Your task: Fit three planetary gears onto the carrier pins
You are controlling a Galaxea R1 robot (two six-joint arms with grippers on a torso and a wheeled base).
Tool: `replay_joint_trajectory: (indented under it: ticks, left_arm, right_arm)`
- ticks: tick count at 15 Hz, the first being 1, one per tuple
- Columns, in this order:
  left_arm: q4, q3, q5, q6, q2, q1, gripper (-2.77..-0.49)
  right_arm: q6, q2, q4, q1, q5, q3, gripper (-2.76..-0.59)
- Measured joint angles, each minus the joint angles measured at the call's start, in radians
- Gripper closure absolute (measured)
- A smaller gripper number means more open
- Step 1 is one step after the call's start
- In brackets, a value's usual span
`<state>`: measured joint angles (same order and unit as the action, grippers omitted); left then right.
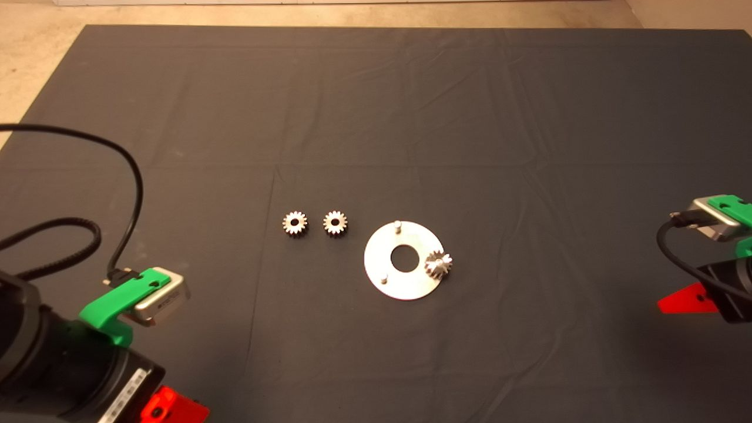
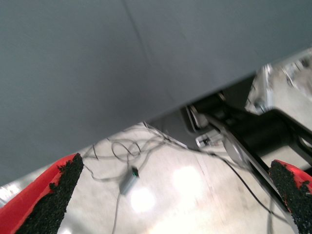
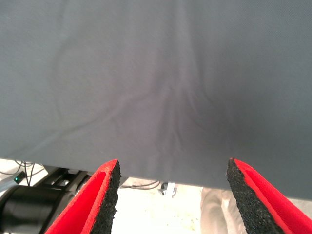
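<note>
Lying flat, bores upward, two loose planetary gears [image 1: 295,223] [image 1: 335,222] sit side by side on the mat [image 1: 376,117], between the left gripper [image 1: 170,408] and the disc [image 1: 388,270]. Both lie well ahead of the left fingers [image 2: 53,200] and inward, nearer that arm than the right gripper [image 1: 684,299], which waits far out beyond the disc's other side. A third gear [image 1: 438,264] leans tilted at the disc rim nearest the right fingers [image 3: 105,200] (not seated, I judge). Two carrier pins [image 1: 398,224] [image 1: 383,279] stand bare; the third is hidden. The left gripper's fingers are spread wide, the right's only partway, both holding nothing.
</note>
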<state>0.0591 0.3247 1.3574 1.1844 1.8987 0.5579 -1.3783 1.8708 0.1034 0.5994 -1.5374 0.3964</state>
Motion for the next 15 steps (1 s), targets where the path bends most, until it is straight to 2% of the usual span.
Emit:
replay_joint_trajectory:
  ticks: [2,4,5,6,9,10,13,14,15]
  left_arm:
    - [0.108,0.000,0.006,-0.023,-0.003,0.000,-2.77]
    - [0.186,0.000,0.003,-0.050,0.008,0.000,-2.77]
    - [0.240,0.000,0.002,-0.061,0.015,0.000,-2.77]
    - [0.298,0.000,0.002,-0.075,0.021,0.000,-2.77]
    - [0.423,0.000,0.001,-0.109,0.030,-0.010,-2.77]
    - [0.474,0.000,-0.004,-0.119,0.035,-0.029,-2.77]
    - [0.620,0.000,-0.033,-0.152,0.035,-0.113,-2.77]
    - [0.662,0.005,-0.052,-0.162,0.035,-0.140,-2.77]
    - [0.691,0.023,-0.088,-0.178,0.035,-0.167,-2.77]
  right_arm:
    - [-0.009,0.007,0.000,0.023,0.012,-0.002,-1.60]
    - [-0.014,0.002,-0.002,0.051,0.007,-0.006,-1.60]
    - [-0.015,-0.001,-0.004,0.070,0.004,-0.009,-1.60]
    - [-0.015,-0.001,-0.005,0.081,0.004,-0.010,-1.60]
    - [-0.015,0.001,-0.006,0.102,0.009,-0.014,-1.60]
    - [-0.015,-0.001,-0.007,0.105,0.009,-0.014,-1.60]
    - [-0.014,-0.001,-0.010,0.119,0.005,-0.014,-1.60]
    - [-0.014,0.000,-0.013,0.129,0.006,-0.014,-1.60]
    - [-0.014,-0.001,-0.015,0.135,0.009,-0.014,-1.60]
